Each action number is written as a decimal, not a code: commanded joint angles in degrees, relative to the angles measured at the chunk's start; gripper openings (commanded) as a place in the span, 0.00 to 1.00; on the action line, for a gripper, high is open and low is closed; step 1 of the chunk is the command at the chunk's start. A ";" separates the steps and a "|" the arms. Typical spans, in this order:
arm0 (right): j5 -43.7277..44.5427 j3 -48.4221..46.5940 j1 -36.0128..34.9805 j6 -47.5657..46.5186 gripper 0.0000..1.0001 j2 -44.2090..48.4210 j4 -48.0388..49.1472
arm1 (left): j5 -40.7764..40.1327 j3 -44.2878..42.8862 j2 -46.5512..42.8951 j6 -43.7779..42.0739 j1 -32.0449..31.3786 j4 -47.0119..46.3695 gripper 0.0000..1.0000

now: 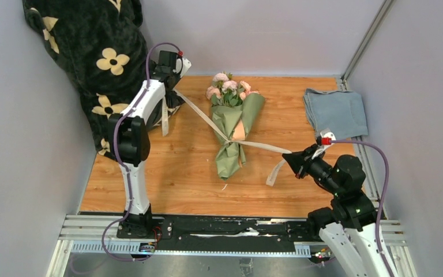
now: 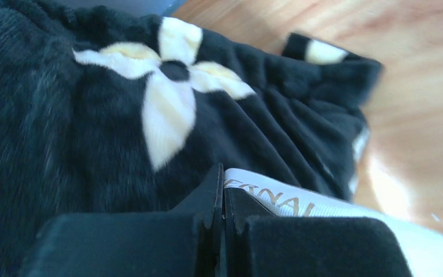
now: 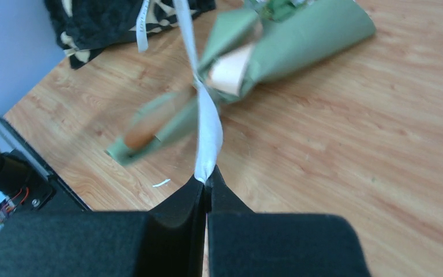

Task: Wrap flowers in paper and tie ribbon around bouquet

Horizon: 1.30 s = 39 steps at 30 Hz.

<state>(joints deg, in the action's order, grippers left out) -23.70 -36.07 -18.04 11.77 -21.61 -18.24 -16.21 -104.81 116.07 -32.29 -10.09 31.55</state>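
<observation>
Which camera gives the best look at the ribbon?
The top view: the ribbon runs from the left gripper, round the bouquet, to the right gripper. The left wrist view shows only a printed scrap, pinched; the right wrist view, one blurred strand reaching the bouquet.

Robotics lab cell, plain white walls (image 1: 265, 34), aluminium frame rails (image 1: 92, 222) (running along the near edge), wood-grain tabletop (image 1: 173, 179)

The top camera hangs above and behind me, facing twelve o'clock. My left wrist view crowds the blanket (image 2: 63, 127); right wrist and top share the bouquet (image 1: 232, 120).
</observation>
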 commanded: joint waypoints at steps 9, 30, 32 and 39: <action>13.76 6.50 1.52 9.94 0.00 7.42 -10.67 | -6.29 -9.16 14.15 -0.65 7.21 -0.80 0.00; 8.97 -10.60 0.57 -8.37 0.74 -16.98 -5.09 | 39.96 26.29 -42.39 8.77 -9.57 19.09 0.00; -2.11 -10.49 -2.31 -11.15 0.74 -22.01 2.38 | 43.99 27.02 -46.33 10.02 -9.69 19.12 0.00; -18.53 -11.38 -24.11 -39.59 0.80 -42.10 29.96 | 49.34 27.12 -48.93 12.29 -9.86 22.32 0.00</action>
<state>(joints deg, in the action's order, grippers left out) -30.17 -46.41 -33.58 -9.41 -56.58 -4.03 27.99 -78.72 66.76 -22.79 -19.97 51.00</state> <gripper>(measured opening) 0.777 0.005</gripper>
